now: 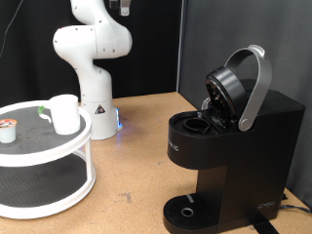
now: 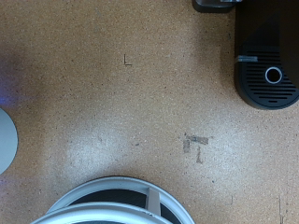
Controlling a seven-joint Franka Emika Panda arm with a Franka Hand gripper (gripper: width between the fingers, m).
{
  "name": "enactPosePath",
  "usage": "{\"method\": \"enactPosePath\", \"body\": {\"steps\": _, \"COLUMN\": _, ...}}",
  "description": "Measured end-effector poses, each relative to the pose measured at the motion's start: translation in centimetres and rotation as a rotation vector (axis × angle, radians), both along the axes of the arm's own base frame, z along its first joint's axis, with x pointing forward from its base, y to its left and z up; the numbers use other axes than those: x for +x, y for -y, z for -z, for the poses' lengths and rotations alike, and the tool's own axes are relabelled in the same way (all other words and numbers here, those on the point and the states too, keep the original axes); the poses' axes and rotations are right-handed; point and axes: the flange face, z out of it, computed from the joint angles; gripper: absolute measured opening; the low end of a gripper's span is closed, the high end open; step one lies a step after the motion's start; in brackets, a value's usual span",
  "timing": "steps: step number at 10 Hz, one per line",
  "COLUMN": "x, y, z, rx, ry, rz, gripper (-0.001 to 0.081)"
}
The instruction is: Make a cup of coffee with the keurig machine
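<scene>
- Your fingers barely show at the top edge of the exterior view, so you cannot tell their state.
- The cup stands on the round white shelf, near a small pod.
- The coffee machine sits on the worktop, lid raised.

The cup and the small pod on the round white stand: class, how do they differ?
The cup is white with a green patch on its handle; the pod has a reddish-brown top. The cup is taller and wider than the pod. The cup stands nearer the robot's base, the pod toward the exterior view's left. Both sit upright on the stand's top tier.
</scene>
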Motion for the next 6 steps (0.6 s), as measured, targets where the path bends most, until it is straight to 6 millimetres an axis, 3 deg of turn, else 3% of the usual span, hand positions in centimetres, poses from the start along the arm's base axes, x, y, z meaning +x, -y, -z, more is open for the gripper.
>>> {"method": "enactPosePath", "body": {"steps": 2, "x": -0.1, "y": 1.1, "z": 0.0, "rx": 0.015, "ry": -0.001, "rz": 0.003, "gripper": 0.0802}}
{"method": "enactPosePath", "body": {"steps": 6, "x": -1.5, "y": 7.5, "z": 0.1, "rx": 0.036, "ry": -0.026, "rz": -0.015, "gripper": 0.0802}}
